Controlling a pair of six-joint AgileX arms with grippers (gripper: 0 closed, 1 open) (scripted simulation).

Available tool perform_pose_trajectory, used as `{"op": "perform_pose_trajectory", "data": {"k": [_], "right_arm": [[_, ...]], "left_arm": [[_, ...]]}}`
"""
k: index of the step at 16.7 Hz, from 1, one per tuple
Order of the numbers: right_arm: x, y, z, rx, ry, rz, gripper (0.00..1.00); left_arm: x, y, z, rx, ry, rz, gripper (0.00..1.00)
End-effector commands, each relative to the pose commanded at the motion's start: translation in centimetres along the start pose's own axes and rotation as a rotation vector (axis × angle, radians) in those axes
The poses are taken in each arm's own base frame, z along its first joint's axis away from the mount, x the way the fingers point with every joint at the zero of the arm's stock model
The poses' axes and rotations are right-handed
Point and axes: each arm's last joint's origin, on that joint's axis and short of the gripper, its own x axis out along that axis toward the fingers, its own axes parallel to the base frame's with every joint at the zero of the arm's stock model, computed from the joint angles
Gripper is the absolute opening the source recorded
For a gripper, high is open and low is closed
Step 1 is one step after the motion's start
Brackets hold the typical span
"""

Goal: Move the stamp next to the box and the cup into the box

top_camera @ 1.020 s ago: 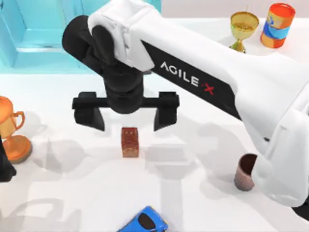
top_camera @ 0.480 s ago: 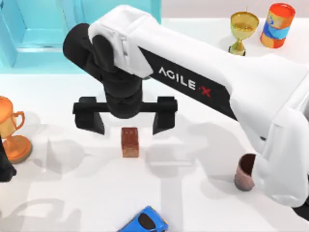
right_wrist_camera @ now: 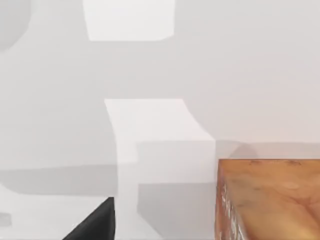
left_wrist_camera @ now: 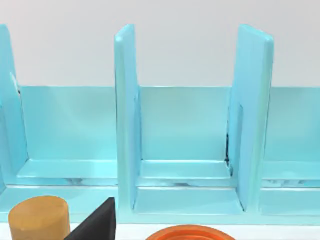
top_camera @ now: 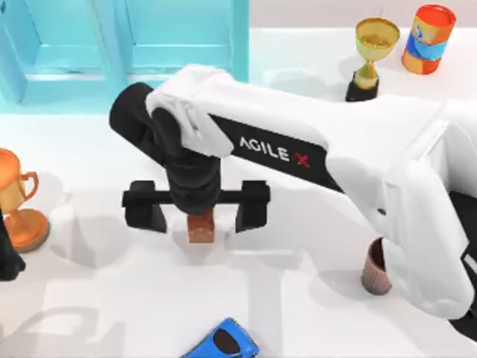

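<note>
- Now the right gripper (top_camera: 197,214) hangs spread wide, fingers either side of the stamp (top_camera: 200,227) directly beneath it
- Cup (top_camera: 376,268) sits well off beside the right arm
- Left gripper (top_camera: 7,261) parked by an orange trophy (top_camera: 16,198)

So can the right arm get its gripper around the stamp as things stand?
Probably yes. The right gripper hangs open directly above the stamp, one finger to each side, and nothing stands beside the stamp on the table to block them.
</note>
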Motion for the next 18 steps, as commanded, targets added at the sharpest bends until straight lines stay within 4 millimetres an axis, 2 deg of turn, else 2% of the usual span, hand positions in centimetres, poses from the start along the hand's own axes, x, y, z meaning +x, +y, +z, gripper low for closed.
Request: {"op": "perform_pose_trajectory", "data": {"k": [3, 16, 18], "right_arm": [[0.0, 0.0, 0.0, 0.0, 0.0, 0.0, 1.0], [0.0, 0.0, 0.0, 0.0, 0.0, 0.0, 0.02], [0.0, 0.0, 0.0, 0.0, 0.0, 0.0, 0.0]], "left_arm": [[0.0, 0.0, 0.0, 0.0, 0.0, 0.0, 1.0], [0.0, 0.0, 0.0, 0.0, 0.0, 0.0, 1.0], [0.0, 0.0, 0.0, 0.0, 0.0, 0.0, 1.0]]}}
